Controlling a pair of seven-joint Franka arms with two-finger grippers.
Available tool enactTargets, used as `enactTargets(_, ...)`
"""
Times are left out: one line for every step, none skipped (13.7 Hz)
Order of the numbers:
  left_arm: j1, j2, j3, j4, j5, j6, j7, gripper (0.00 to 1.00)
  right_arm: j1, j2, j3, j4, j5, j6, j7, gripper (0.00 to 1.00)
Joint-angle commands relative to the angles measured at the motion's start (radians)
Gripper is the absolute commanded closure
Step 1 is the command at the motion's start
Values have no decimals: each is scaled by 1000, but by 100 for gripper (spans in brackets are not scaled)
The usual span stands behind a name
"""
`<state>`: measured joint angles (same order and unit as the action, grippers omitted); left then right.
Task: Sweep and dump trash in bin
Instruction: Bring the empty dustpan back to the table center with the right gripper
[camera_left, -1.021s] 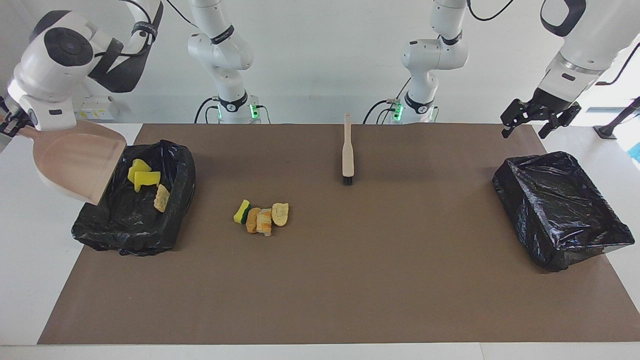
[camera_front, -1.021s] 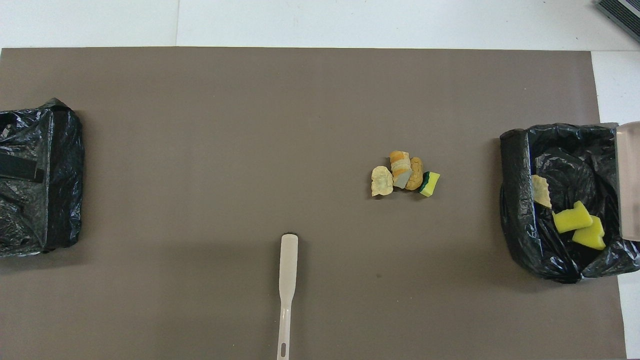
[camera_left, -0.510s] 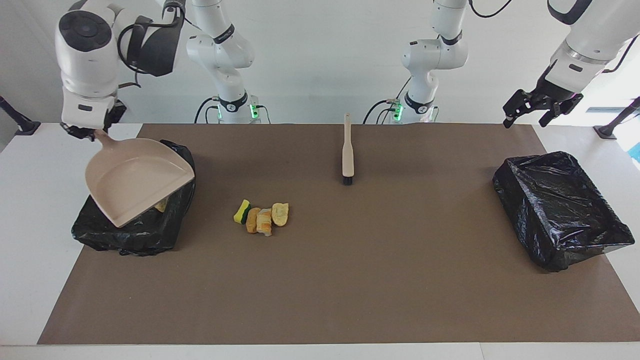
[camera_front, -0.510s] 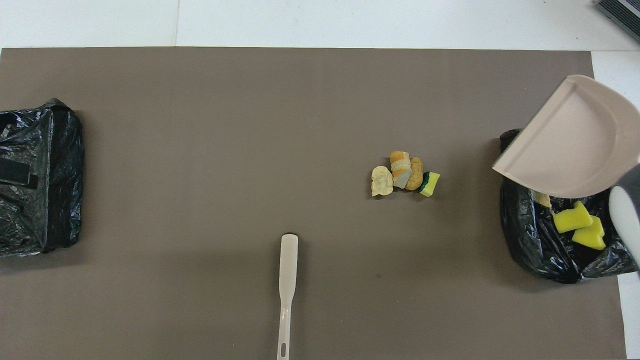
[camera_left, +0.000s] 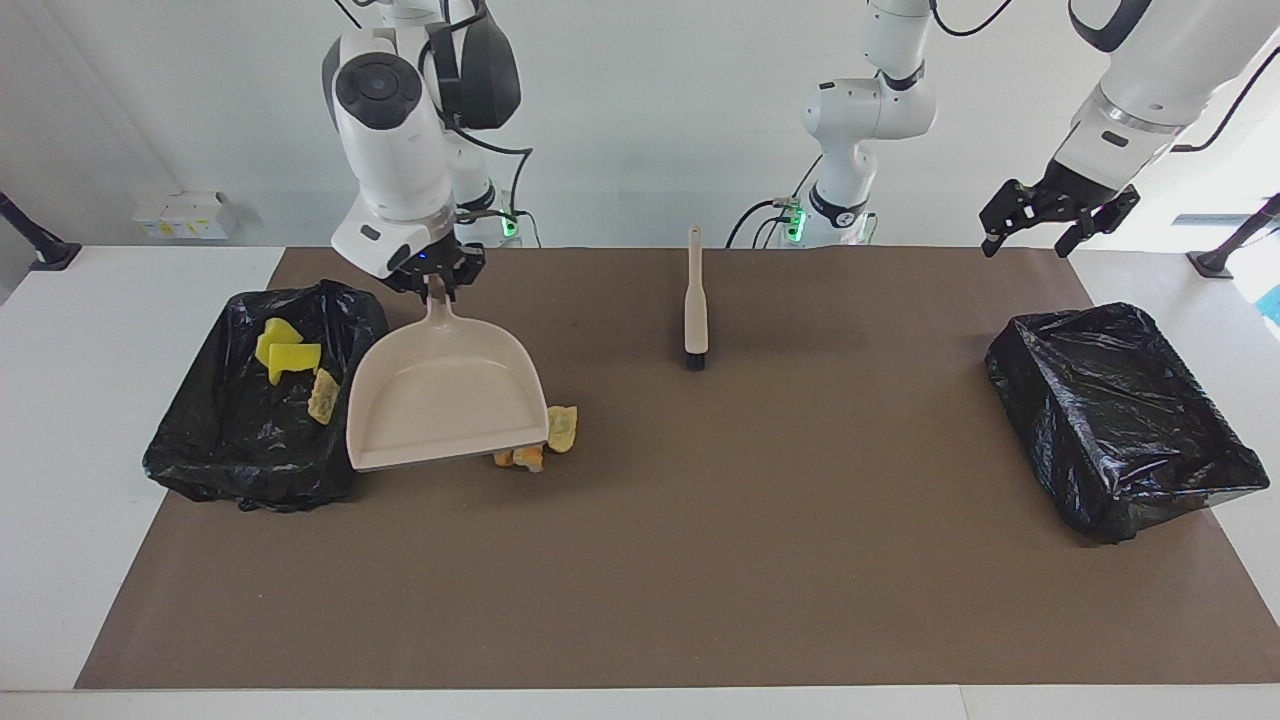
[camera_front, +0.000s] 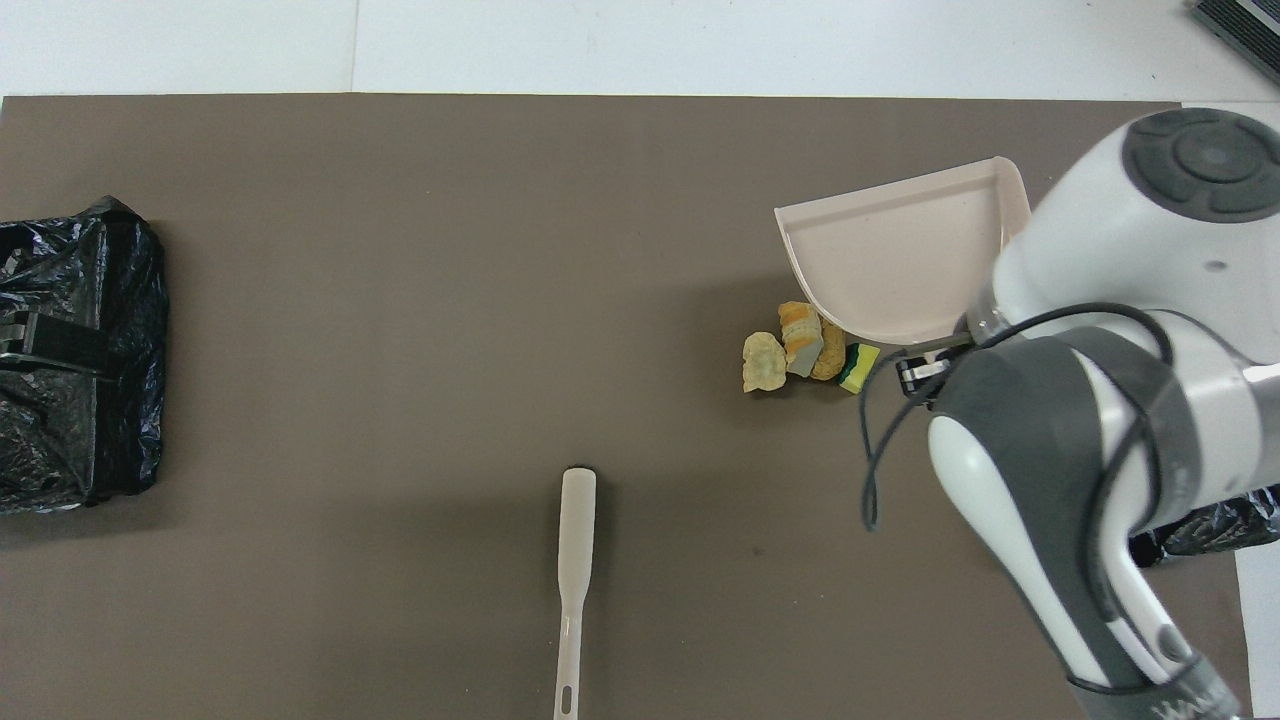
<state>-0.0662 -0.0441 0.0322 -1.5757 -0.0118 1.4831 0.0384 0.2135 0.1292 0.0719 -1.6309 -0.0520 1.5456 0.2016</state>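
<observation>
Clearly, the right gripper (camera_left: 436, 283) was closed on the handle of the beige dustpan (camera_left: 447, 398) and held it in the air, over the mat (camera_left: 700, 560), between the bin at the right arm's end (camera_left: 262, 440) and the loose trash. The pan was tilted with its open edge lower than the handle. In the facing view this edge covered part of the pile of trash (camera_left: 540, 440), so only some golden-brown bits showed beside it. In the overhead view the dustpan (camera_front: 905, 255) appeared next to the pile (camera_front: 808, 350), and four pieces could be counted there: three bread-like bits and one yellow sponge chunk with green backing. If the pan touched the pieces or the mat, I could not tell.

Inside the bin at the right arm's end lay more trash (camera_left: 290, 365): two yellow sponge chunks and one pale bread piece.

The brush (camera_left: 695, 300) lay on the mat nearer to the robots than the pile, with its handle toward the robots and its dark bristles away from them; no gripper touched it.

The left gripper (camera_left: 1050, 215) hung in the air at the left arm's end of the table with its fingers apart and empty, waiting. The second black bin (camera_left: 1120, 420) at that end held no trash that could be seen.
</observation>
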Motion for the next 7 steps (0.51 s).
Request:
enactTargets(-21,-7,9,-42,10,52,9,0,79,157,-6,154,99,58,226,100)
enactTargets(-24,-8,9,-65,10,77,9,0,87,173,-6,157,145,106,267,100)
enactTargets(-29,-16,9,-73,10,85,11,0,114,197,-6,160,153,144,287,100)
enactTargets(-29,-16,9,-81,10,98,17,0,156,223,-6,161,158,193,324,100)
enactTargets(-30,-22,9,-98,10,118,17,0,187,257,-6,161,161,258,373,100)
enactTargets(-29,-28,9,-118,10,149,20,0,220,286,-4,164,162,313,410,100)
enactTargets(-26,-30,9,-124,10,161,38,0,256,321,-4,181,162,355,436,100)
